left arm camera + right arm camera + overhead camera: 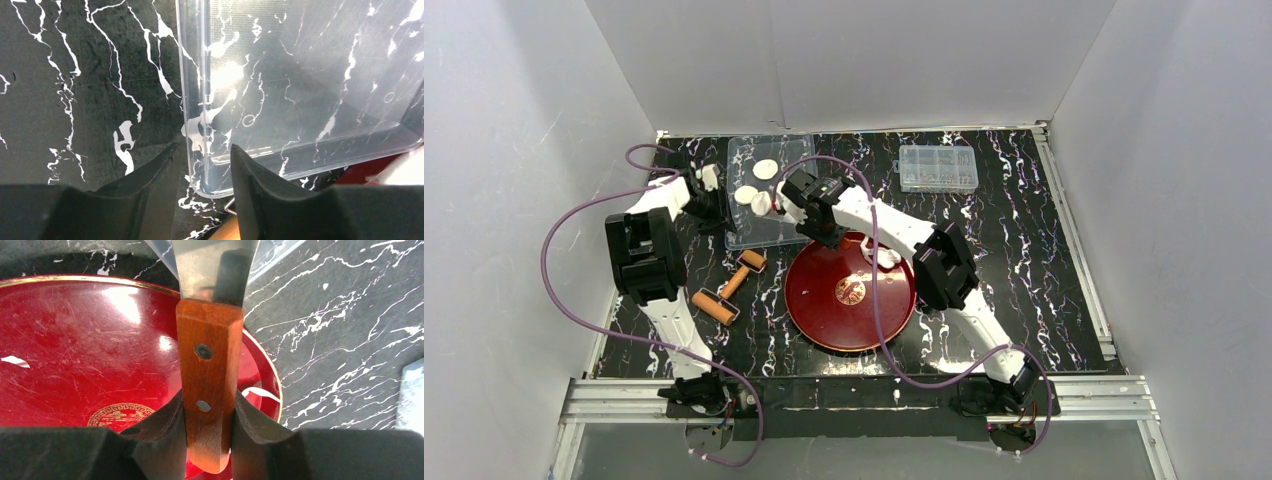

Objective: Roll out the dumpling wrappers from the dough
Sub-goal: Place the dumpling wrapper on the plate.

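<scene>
Three white dumpling wrappers [766,168] lie in a clear tray [754,235] at the back left; one of them [761,205] lies right by the scraper's blade end. My left gripper [711,198] is open over the tray's left wall, near a corner [205,155]. My right gripper [802,196] is shut on the wooden handle [209,350] of a metal scraper, whose blade [210,270] points at the tray. The dough [884,257] is a white piece on the red plate [824,300], partly hidden by my right arm.
One orange double-ended roller lies left of the plate. A clear compartment box [938,168] stands at the back right. White walls close in the black marbled table on three sides.
</scene>
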`<act>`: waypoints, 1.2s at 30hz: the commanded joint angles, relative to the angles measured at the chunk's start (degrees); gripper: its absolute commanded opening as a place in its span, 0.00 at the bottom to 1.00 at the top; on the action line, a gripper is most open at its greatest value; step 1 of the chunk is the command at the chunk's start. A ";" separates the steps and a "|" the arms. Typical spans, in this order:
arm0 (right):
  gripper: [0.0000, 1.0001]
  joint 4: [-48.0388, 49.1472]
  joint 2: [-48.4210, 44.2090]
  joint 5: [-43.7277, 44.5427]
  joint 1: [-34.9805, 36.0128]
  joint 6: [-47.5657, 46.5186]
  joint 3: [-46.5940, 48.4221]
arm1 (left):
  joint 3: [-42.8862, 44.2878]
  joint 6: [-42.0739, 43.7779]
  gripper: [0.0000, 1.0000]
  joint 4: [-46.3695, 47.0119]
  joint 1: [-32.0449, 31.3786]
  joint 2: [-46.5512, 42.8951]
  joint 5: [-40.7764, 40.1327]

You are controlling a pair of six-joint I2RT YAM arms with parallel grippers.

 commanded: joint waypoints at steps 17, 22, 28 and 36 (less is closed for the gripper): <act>0.01 0.33 -2.33 -2.29 -1.48 4.80 0.57 | -9.84 33.98 0.75 -20.55 0.24 -21.08 11.54; 0.01 0.61 -2.57 -3.02 -1.55 5.46 0.08 | -15.64 42.54 0.98 -18.21 -1.37 -23.37 11.16; 0.01 0.68 -3.16 -4.00 -1.62 5.71 -1.05 | -14.39 36.53 0.84 -14.95 -2.24 -23.44 14.62; 0.01 -3.18 -3.04 -11.24 -1.60 12.06 2.33 | -6.63 19.58 0.33 -8.34 -2.73 -23.67 26.29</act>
